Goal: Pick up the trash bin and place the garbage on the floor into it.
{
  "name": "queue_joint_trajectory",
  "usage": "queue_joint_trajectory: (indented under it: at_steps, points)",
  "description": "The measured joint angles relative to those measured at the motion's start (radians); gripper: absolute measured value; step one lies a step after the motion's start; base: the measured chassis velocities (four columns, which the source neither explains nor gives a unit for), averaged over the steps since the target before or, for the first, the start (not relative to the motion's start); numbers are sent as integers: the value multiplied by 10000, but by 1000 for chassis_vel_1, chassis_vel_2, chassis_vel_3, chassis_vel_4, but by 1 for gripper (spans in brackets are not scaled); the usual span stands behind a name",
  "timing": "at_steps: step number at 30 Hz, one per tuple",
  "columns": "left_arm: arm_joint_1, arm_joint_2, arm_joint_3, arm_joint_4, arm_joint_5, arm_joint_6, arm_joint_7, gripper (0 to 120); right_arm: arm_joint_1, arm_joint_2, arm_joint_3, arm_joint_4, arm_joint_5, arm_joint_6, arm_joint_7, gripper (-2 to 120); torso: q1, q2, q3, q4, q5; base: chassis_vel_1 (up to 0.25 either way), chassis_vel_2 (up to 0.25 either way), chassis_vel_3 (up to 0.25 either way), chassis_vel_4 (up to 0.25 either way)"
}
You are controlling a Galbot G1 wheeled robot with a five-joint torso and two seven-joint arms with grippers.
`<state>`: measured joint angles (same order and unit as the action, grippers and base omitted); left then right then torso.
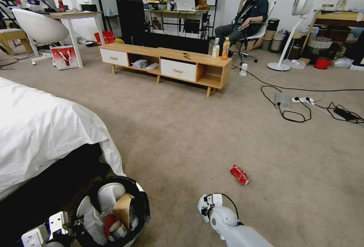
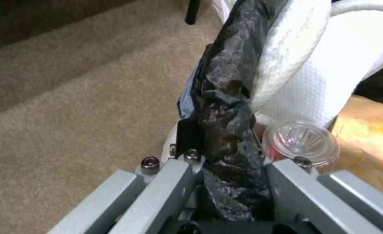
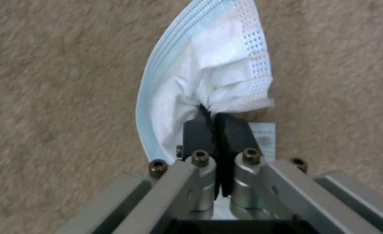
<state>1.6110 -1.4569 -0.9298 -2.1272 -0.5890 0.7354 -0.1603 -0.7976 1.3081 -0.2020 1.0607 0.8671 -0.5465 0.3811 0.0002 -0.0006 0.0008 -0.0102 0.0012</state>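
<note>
Beige carpet (image 1: 182, 133) covers the room I'm steering through. My left gripper (image 2: 226, 152) is clamped on the black-bagged rim of the bin (image 1: 142, 201), low on my left beside a white-sheeted bed (image 1: 41, 125); tissues (image 2: 313, 65), a brown bag (image 2: 369, 136) and a cup (image 2: 302, 139) sit inside it. My right gripper (image 3: 213, 120) is pinched tight on a blue-edged face mask (image 3: 200, 81) on the carpet. A crushed red can (image 1: 239, 174) lies on the floor near my right arm

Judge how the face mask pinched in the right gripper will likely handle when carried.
Probably floppy: the face mask bunches where the right gripper pinches it. Likely very light, being thin pleated fabric. It may sway or drape, since most of it is outside the grip.
</note>
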Motion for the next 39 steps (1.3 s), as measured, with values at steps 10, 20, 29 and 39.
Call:
queue_joint_trajectory:
  at_steps: [10,20,29,39]
  points:
    - [-55,-5,24,0,-12,0,-8,3,-48,-149,-65,320,59,-79,82,0,1,1,-2,2,-4,0,0,0,0]
    - [-86,-6,49,-43,-32,0,-22,3,-205,-691,-11,1050,155,46,240,0,1,1,-4,-11,-8,0,0,0,0]
    - [-115,36,26,-197,-132,0,-37,3,-212,-2004,47,2634,728,28,746,0,1,4,-5,-9,-10,0,0,0,0]
    - [-200,125,-36,-338,-371,1,-111,3,-181,-3619,194,4907,1406,-48,1172,0,1,5,-6,-8,-10,0,0,0,0]
